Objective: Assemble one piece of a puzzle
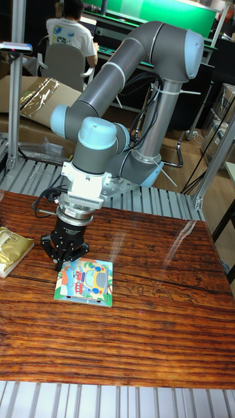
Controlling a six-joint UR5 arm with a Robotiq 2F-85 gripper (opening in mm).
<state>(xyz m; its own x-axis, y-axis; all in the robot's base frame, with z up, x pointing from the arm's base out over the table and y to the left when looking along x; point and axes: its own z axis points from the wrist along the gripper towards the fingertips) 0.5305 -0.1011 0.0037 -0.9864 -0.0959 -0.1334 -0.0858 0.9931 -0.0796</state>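
one ur5 arm (130,85) with light blue joint caps stands at the far edge of one wooden table (150,313) with a dark reddish, glossy grain. the arm bends down from its raised shoulder, folds back at the elbow, and ends with the wrist pointing straight down over the left half of the table. one black two-finger gripper (66,261) hangs from the wrist, fingertips downward, at the upper left corner of the puzzle. whether the fingers are spread or closed, or whether they hold a piece, cannot be told from this view; the tips are dark and overlap the puzzle's edge.

one square puzzle board (84,282) lies flat on the table, slightly rotated, showing a cartoon vehicle in blue, yellow and orange on a pale green border. one gold-coloured packet (13,249) lies at the left edge of the table, well apart from the puzzle.

in the background, one person (70,29) in a white shirt sits in one grey office chair (65,65), back to the camera. one sheet of crumpled foil (40,95) lies on cardboard behind the table.
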